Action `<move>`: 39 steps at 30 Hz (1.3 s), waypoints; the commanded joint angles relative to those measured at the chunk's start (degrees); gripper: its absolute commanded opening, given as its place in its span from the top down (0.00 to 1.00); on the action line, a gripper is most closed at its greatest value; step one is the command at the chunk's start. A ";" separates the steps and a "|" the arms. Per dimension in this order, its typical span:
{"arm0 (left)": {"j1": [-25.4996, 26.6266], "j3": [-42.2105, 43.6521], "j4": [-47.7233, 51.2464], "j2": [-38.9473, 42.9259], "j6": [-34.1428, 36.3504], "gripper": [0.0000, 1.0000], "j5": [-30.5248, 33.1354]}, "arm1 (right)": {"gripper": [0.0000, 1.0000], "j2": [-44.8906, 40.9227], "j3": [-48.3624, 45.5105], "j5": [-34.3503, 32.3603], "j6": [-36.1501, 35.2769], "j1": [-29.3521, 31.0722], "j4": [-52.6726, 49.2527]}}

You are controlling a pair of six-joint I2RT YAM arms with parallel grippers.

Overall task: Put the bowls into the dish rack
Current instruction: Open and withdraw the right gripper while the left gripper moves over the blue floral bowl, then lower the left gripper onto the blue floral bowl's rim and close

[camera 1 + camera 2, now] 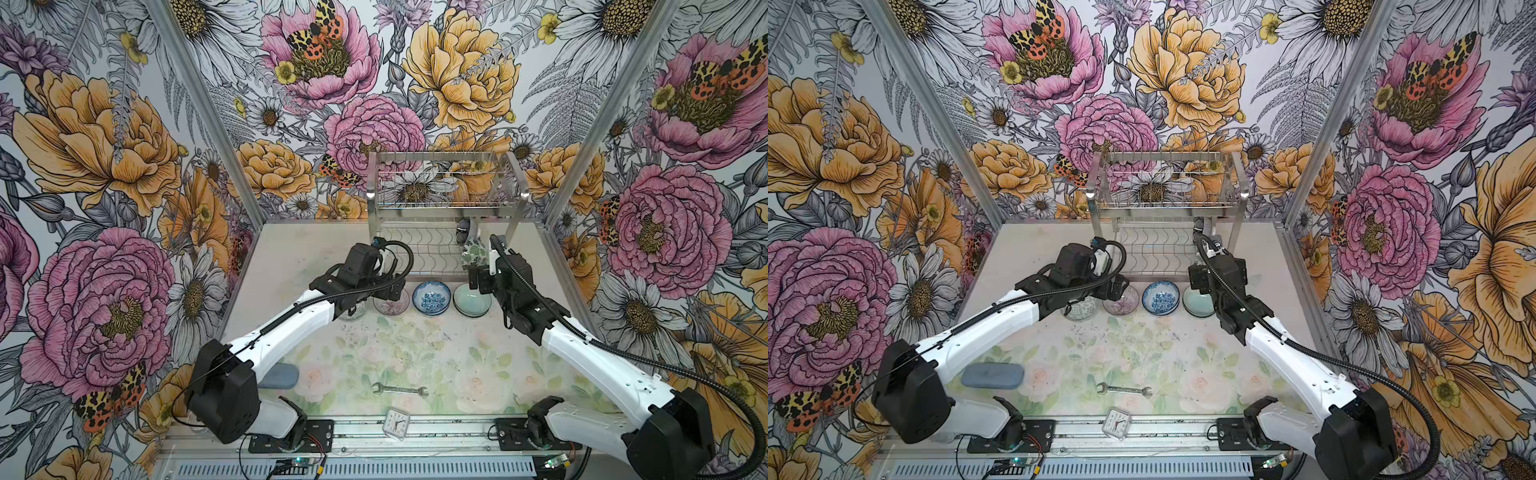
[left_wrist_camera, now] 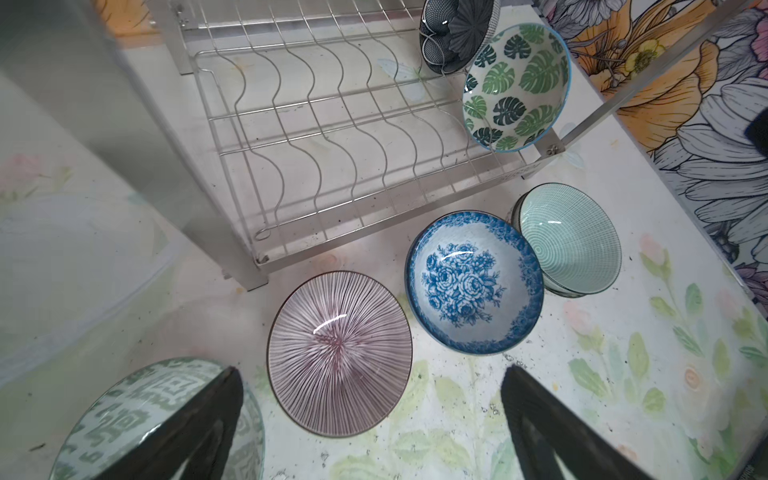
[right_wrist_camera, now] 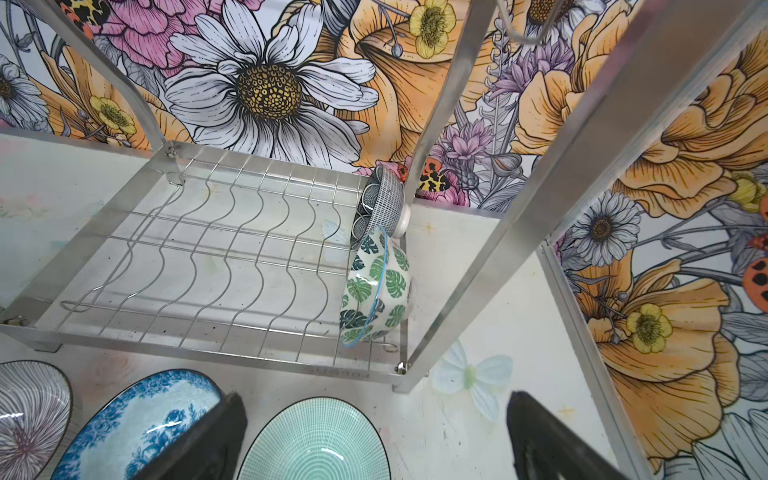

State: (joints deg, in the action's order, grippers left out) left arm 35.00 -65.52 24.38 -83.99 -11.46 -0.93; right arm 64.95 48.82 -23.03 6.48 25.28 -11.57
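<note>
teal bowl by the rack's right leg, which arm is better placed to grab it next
Right. The right pincer hangs open just over the teal bowl. The left pincer, also open, is over the striped bowl, with the blue flower bowl in between.

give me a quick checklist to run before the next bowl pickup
1. left gripper open and empty: ok.
2. right gripper open and empty, above the celadon bowl: ok.
3. free slots in the dish rack lower tier: ok; only the leaf-print bowl and dark patterned bowl stand at one end.
4. leaf-print bowl firmly seated: cannot tell; it stands on edge against the dark patterned bowl.
5. gap between blue floral bowl and celadon bowl: cannot tell.
6. striped bowl upright, unobstructed: ok.
</note>
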 commanded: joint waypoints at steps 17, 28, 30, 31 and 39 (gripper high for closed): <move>3.59 -15.54 -3.94 -24.04 4.40 0.49 -5.03 | 0.00 -1.06 0.05 1.89 1.23 -1.98 -0.46; 3.62 -16.22 -4.02 -28.05 4.27 0.58 -5.40 | 0.01 -0.71 -0.14 2.55 1.33 -2.69 -0.46; 3.67 -16.26 -3.99 -28.64 4.19 0.59 -5.38 | 0.00 -0.72 -0.16 2.63 1.43 -2.75 -0.43; 3.67 -16.35 -3.99 -28.81 4.13 0.60 -5.39 | 0.01 -0.64 -0.21 2.64 1.41 -2.82 -0.42; 3.67 -16.39 -4.11 -29.82 4.13 0.69 -5.23 | 0.01 -0.70 -0.47 2.85 1.45 -3.03 -0.47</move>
State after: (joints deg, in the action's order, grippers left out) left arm 38.50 -80.71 21.56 -113.08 -7.44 -5.13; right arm 64.20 48.42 -20.86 7.07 22.57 -12.25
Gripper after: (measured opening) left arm 0.318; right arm 0.993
